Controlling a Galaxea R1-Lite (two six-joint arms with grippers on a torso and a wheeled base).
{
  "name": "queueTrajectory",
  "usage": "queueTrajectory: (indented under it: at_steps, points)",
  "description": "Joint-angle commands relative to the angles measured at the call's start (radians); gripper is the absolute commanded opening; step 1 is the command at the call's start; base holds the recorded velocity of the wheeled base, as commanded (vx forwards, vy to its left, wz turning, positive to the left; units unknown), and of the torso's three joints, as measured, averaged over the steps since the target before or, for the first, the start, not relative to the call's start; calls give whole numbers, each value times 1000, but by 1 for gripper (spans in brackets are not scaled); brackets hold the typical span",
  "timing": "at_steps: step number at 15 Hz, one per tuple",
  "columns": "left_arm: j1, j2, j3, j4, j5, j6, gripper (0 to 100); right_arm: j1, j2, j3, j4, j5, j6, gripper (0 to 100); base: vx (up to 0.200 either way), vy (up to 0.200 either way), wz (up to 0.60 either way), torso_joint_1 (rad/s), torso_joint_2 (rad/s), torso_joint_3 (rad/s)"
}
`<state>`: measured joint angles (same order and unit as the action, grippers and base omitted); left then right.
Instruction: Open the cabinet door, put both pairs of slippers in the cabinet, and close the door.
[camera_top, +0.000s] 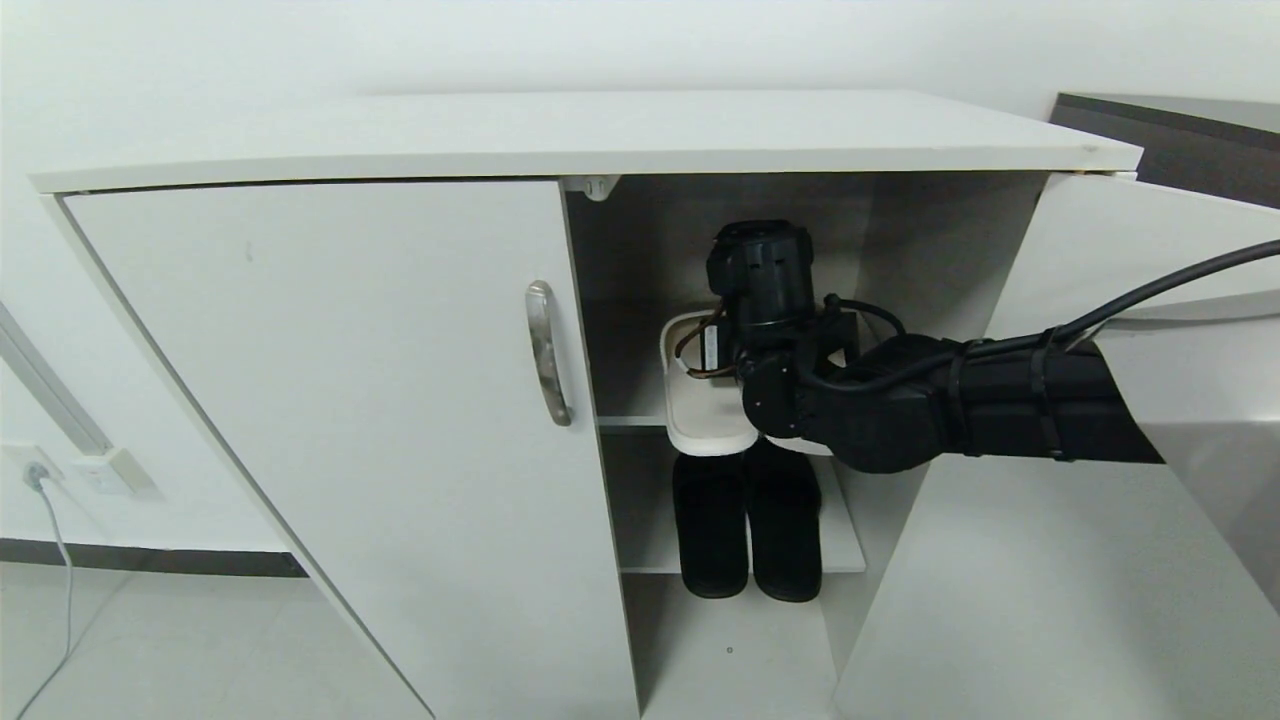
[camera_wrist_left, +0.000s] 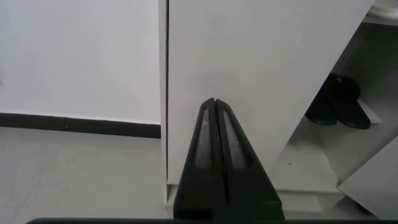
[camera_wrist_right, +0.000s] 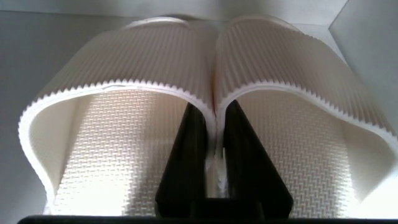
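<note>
Now the cabinet (camera_top: 600, 130) stands with its left door (camera_top: 330, 400) closed and its right door (camera_top: 1000, 580) swung wide open toward 4 o'clock in the head view. A metal handle (camera_top: 547, 352) sits upright on the closed door, near the edge at its 3 o'clock side.

The right arm (camera_top: 950, 410) comes into the open compartment from 3 o'clock. Its wrist is above the upper shelf (camera_top: 625, 422). The right gripper (camera_wrist_right: 215, 162) has its two fingers a little apart at the white slippers (camera_top: 700, 420): they are on either side of the inner side walls of both, where the two touch each other. The pair lies side by side, and the heel ends stick out over the front edge of the upper shelf. I cannot tell if the soles rest fully on the shelf.

At 6 o'clock from the white pair, the black slippers (camera_top: 750, 530) lie side by side on the lower shelf (camera_top: 845, 550), and their ends hang a little over its front edge.

The left gripper (camera_wrist_left: 215, 109) is closed with nothing between its fingers. It is low in front of the closed door, apart from it, with the black pair at its 2 o'clock in the left wrist view.

A wall socket (camera_top: 110, 470) with a cable is on the wall at 9 o'clock from the cabinet
</note>
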<state>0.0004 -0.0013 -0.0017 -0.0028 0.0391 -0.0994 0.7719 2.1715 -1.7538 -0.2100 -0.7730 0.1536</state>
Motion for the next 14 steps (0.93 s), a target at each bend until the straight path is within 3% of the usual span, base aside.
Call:
queueTrajectory:
  at_steps: [1,6,14]
  points:
    - [1,1,0,0,1,0,0,0,-1,2,1,-2,1,100,0,0,0,0,0,0]
    - [1,1,0,0,1,0,0,40,-94,100,0,-2,1,100,0,0,0,0,0,0]
    - [1,1,0,0,1,0,0,152,-368,415,-9,0,11,100,0,0,0,0,0,0]
